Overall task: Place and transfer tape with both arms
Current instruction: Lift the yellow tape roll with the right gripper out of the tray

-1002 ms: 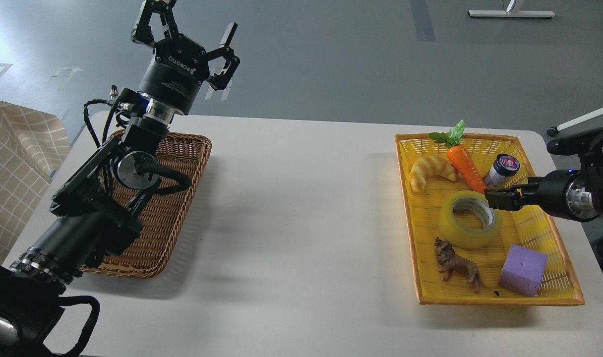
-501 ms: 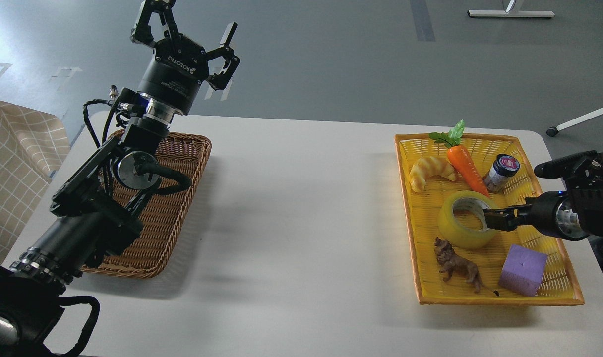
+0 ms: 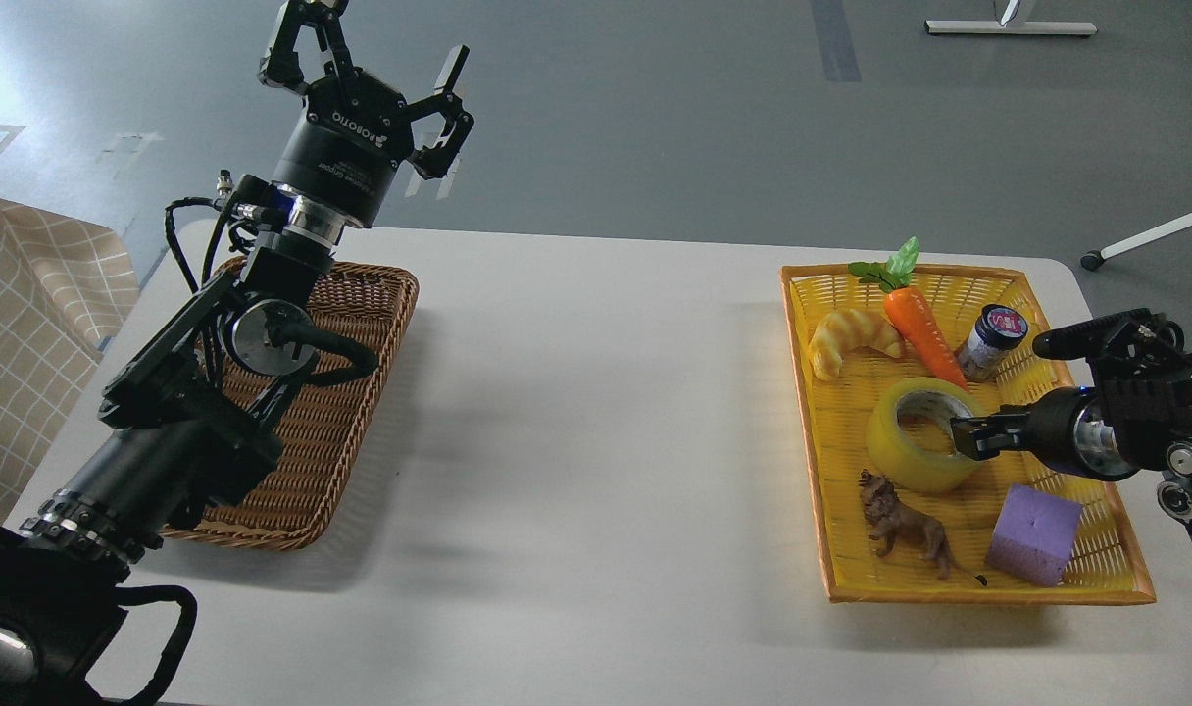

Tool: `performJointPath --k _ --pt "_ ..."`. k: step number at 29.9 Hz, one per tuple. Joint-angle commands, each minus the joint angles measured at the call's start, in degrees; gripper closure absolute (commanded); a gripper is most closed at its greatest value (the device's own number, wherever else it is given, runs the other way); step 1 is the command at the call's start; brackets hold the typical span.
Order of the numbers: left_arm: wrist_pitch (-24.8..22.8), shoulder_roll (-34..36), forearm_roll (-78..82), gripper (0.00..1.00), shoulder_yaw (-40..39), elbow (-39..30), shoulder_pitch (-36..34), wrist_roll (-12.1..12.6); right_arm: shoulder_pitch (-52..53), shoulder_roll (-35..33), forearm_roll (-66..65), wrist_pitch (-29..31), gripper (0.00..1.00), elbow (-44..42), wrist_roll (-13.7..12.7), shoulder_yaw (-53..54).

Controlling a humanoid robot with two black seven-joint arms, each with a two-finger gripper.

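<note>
Yellow tape sits in your yellow basket, between carrot and toy lion. Right tool is at the roll's near wall, fingers indistinct, can't tell the grip. Left tool is raised, fingers spread, over your wicker basket.

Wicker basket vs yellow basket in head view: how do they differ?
The wicker basket is brown, on the table's left, partly hidden by the left arm; no contents show. The yellow basket, on the right, holds the tape, a carrot and other items. Both are rectangular and woven.
</note>
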Motion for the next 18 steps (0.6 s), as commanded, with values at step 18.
performJointPath --k 18 --pt "0.0 -0.2 0.0 0.02 0.0 0.0 0.4 0.0 8.0 -1.5 0.7 0.1 1.00 1.2 0.8 -0.8"
